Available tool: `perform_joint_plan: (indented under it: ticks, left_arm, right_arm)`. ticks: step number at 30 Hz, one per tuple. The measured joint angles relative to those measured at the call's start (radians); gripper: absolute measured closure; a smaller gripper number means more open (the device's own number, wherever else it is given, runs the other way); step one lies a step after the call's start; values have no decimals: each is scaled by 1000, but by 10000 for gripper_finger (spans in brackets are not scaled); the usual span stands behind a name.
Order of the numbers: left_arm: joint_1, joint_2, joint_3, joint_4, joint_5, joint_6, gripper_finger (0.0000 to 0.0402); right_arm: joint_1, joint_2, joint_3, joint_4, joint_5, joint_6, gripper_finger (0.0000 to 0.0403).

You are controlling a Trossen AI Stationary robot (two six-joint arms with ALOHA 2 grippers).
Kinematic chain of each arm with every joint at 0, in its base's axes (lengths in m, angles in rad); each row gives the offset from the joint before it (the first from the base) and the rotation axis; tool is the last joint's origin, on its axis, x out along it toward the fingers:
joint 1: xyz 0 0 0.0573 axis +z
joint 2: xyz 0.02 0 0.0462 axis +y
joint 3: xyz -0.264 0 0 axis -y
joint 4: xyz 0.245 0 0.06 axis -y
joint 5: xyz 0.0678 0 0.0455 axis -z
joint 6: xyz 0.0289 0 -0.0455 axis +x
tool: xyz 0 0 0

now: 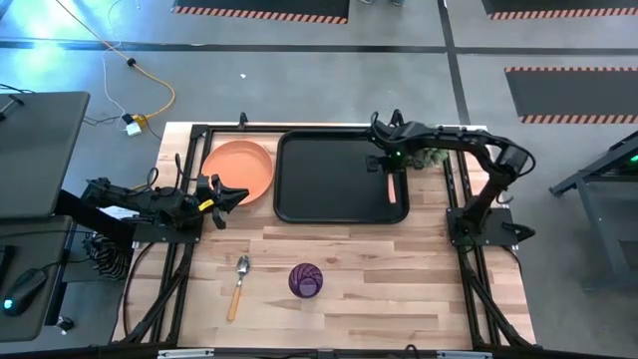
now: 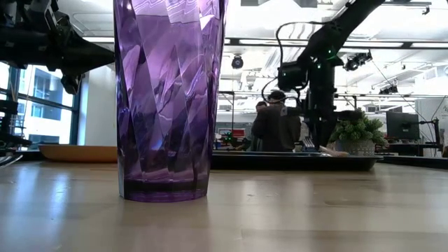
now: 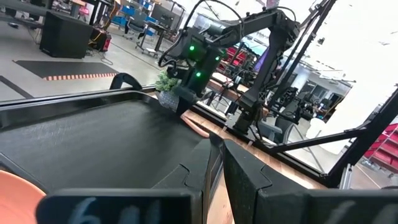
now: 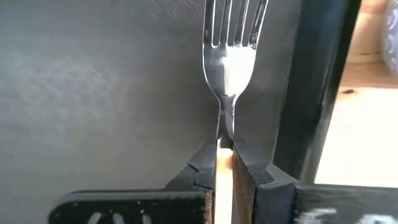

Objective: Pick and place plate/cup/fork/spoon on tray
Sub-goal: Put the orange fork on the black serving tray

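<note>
gripping fork (image 4: 231,56) – right fingers (image 4: 245,168), tray (image 1: 299,199) edge

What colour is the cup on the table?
Translucent purple, with faceted sides; the cup shows best in the low view.

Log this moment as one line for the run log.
right gripper: shut on fork, over tray | left gripper: idle beside plate | spoon, cup: on table

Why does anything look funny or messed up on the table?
Nothing stands out. The cup stands upright, the spoon lies flat beside it, the plate sits level, and the right end effector holds the fork over the tray.
</note>
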Motion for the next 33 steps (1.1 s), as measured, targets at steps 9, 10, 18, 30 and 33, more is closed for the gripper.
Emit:
perform_joint_plan:
  ticks: [9, 10, 18, 30, 33]
  left_arm:
    - [0, 0, 0, 0, -1, 0, 369]
    - [0, 0, 0, 0, -1, 0, 369]
    - [0, 0, 0, 0, -1, 0, 369]
    - [0, 0, 0, 0, 0, 0, 369]
    - [0, 0, 0, 0, 0, 0, 369]
  right_arm:
    - [0, 47, -1, 23, -12, 1, 396]
    - [0, 47, -1, 25, -7, 1, 396]
    - [-6, 75, -1, 11, -1, -1, 396]
    - [-8, 96, 1, 12, -35, 10, 392]
    - [-8, 96, 1, 11, -44, 26, 391]
